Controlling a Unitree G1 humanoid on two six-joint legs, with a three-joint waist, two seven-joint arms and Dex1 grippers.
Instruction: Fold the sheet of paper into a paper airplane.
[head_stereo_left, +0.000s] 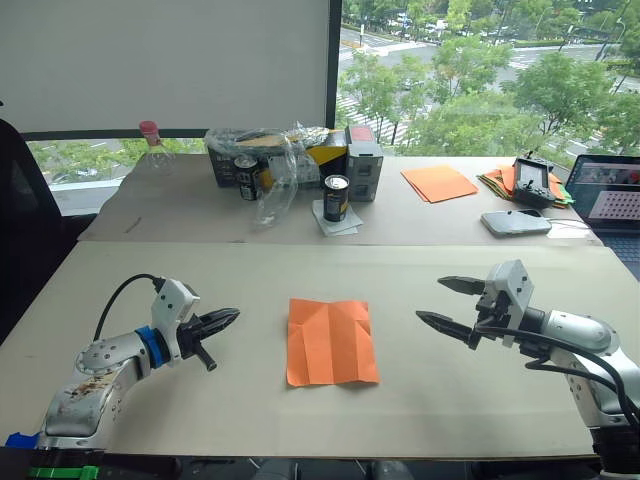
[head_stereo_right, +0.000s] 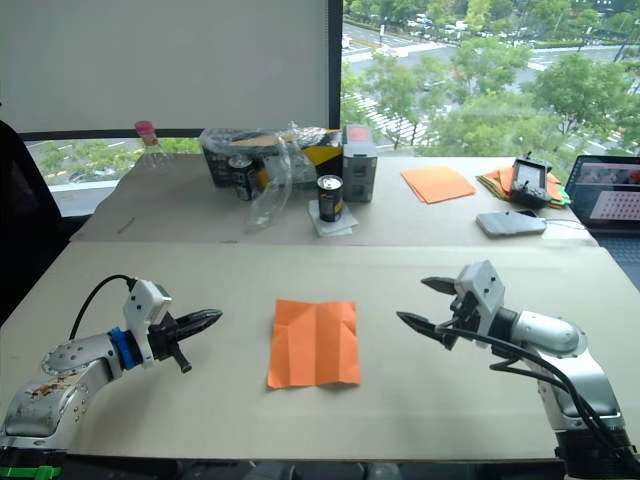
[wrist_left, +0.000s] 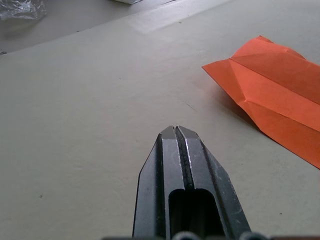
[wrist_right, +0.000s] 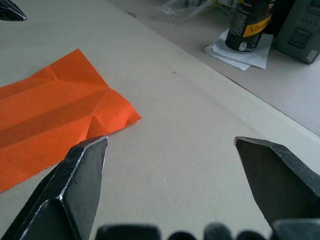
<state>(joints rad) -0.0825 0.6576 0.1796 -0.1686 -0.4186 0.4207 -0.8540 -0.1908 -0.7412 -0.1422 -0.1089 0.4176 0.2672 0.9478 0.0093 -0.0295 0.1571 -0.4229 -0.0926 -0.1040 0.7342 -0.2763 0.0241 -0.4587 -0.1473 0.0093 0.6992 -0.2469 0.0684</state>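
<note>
Creased orange sheet of paper (head_stereo_left: 332, 341) lies flat on the table (head_stereo_left: 250, 420) between your grippers

Its long axis runs away from you; left gripper (head_stereo_left: 226, 318) pinched closed, right gripper (head_stereo_left: 446, 302) spread wide, both roughly equally near

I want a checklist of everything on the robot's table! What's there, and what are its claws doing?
Surface: beige table, flat and bare near the paper.
Job's things: orange sheet of paper lies creased between the claws, touched by neither.
Clutter: far side holds two dark cans, crinkled plastic wrap, boxes, plain orange sheets, a phone.
Grippers: left claw shut; right claw open; both empty.
Cables: black cable on the left arm.
Surroundings: window with trees, laptop.
</note>
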